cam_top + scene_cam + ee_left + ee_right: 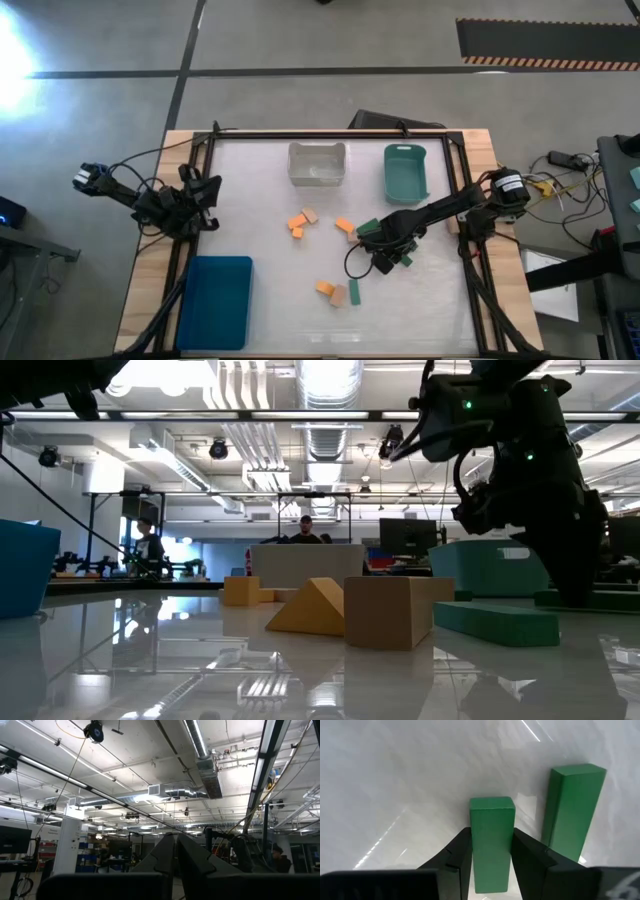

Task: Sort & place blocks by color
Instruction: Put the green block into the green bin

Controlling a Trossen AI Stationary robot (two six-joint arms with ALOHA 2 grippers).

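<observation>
1. Right gripper (491, 851) is down at the table near the middle, jaws drawn in against both long sides of a green bar (491, 842); the bar lies lengthwise between the fingers (457, 857), so they press on its narrow width, which looks to me like a sensible way to take it.
2. Whether the bar is clear of the surface or only pinched where it lies, I cannot tell from where I stand.
3. Just beside it lies a second green bar (572, 810), apart from the fingers and untouched.
4. From overhead, the right gripper (390, 252) sits among the last scattered blocks: a small orange and tan group (300, 222) toward the left, an orange piece (345, 226) close by, and another cluster (338, 292) nearer the front edge with orange, tan and green together.
5. The teal bin (405, 170) stands at the back of the table, not far from the right arm, so my guess is the green bar is meant for it; a clear bin (317, 163) sits beside it, and a blue bin (214, 302) is at the front left.
6. Left gripper (207, 195) waits at the left edge of the table, fingers closed on nothing, aimed up at the ceiling.
</observation>
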